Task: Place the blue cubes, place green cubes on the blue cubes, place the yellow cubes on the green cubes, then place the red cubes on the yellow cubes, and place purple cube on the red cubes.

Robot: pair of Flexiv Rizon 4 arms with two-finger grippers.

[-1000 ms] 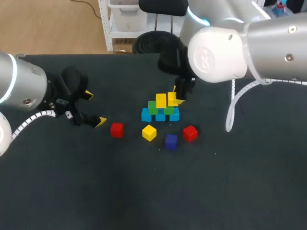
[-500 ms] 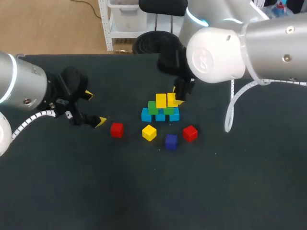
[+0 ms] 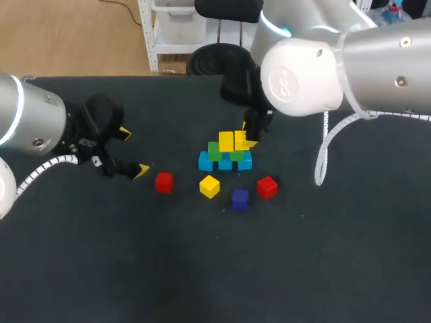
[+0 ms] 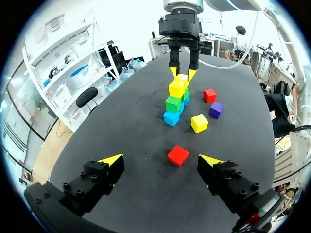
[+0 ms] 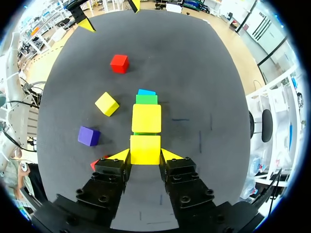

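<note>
The right tool (image 5: 145,155) pinches a yellow cube (image 5: 145,145) by opposite flat faces — light, rigid, smooth, likely slip-prone; the left tool (image 4: 160,159) gapes wide, empty

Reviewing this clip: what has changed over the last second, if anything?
The right arm stayed still. Its jaws stayed shut on the yellow cube at the stack, and nothing was released. The left arm with its open jaws, the two loose red cubes, the loose yellow cube and the purple cube did not move.
</note>
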